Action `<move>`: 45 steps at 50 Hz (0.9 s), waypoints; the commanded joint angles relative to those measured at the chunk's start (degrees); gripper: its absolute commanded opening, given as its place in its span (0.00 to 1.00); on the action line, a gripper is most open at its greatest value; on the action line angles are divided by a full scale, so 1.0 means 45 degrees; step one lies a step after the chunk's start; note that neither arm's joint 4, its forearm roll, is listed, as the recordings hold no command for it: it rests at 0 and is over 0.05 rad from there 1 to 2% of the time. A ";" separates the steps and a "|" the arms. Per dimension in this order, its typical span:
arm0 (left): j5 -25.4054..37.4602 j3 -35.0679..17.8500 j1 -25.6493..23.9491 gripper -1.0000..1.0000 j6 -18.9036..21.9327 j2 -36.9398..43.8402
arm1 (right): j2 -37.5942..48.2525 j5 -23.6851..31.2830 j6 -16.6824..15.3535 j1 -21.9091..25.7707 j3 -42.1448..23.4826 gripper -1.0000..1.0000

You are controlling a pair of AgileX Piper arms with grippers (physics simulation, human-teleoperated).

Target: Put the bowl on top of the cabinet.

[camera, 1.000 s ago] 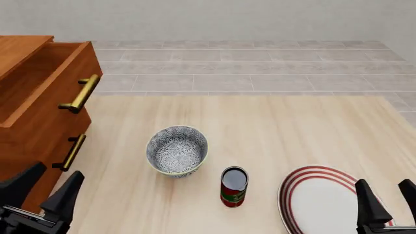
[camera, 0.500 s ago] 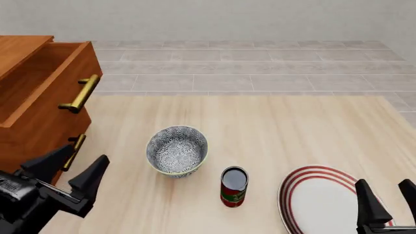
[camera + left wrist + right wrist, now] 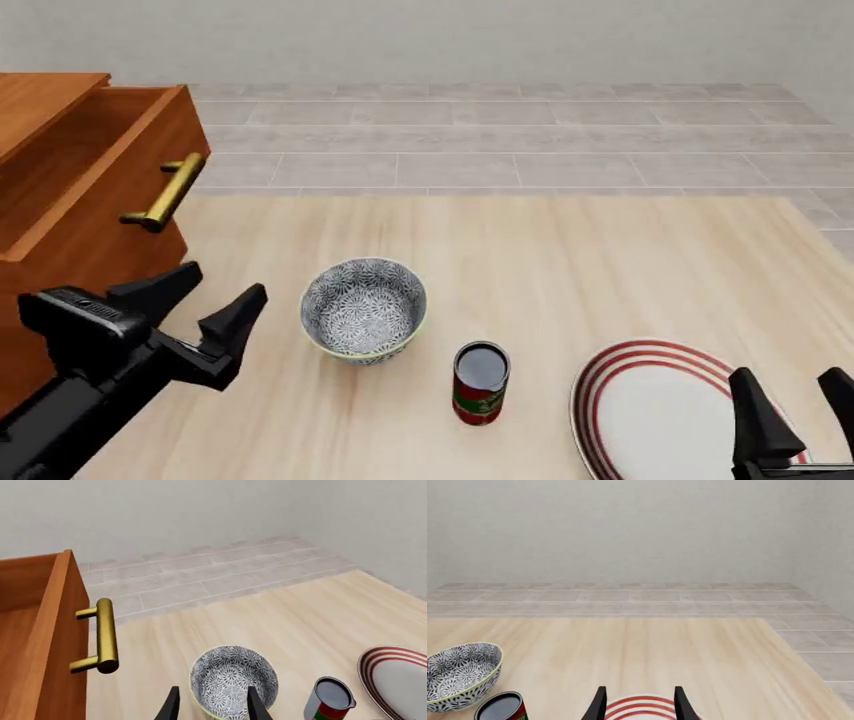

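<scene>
The patterned blue-grey bowl [image 3: 363,308] stands upright on the table left of centre; it also shows in the left wrist view [image 3: 233,680] and the right wrist view [image 3: 462,674]. The reddish-brown cabinet [image 3: 74,190] fills the left side, its top drawer pulled out, with a brass handle [image 3: 166,191] on the drawer front. My left gripper [image 3: 220,290] is open and hovers just left of the bowl, its fingers pointing toward it. My right gripper [image 3: 790,395] is open at the near right, over the plate.
A dark red can [image 3: 479,382] stands to the right of the bowl and nearer the front. A white plate with red rings [image 3: 661,405] lies at the near right. Tiled floor lies beyond the table's far edge [image 3: 507,196].
My left gripper has risen from the near-left corner and travelled forward and right, ending close beside the bowl. The right gripper, bowl, can and plate have stayed still.
</scene>
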 commanded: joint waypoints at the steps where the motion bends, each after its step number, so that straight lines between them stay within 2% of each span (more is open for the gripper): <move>1: 0.0096 -0.0594 0.0040 1.00 -0.0385 0.0923 | 0.0002 0.0000 0.0002 0.0000 0.0000 1.00; 11: 0.0034 -0.0651 0.0191 1.00 -0.0605 0.1528 | -0.0001 0.0000 -0.0001 -0.0001 0.0000 1.00; 21: 0.0552 -0.1281 0.0582 1.00 -0.1065 0.2423 | 0.0000 0.0000 0.0001 -0.0001 0.0000 1.00; 45: 0.1207 -0.1943 0.0152 1.00 -0.0259 0.3188 | 0.0002 0.0000 0.0000 0.0002 0.0000 1.00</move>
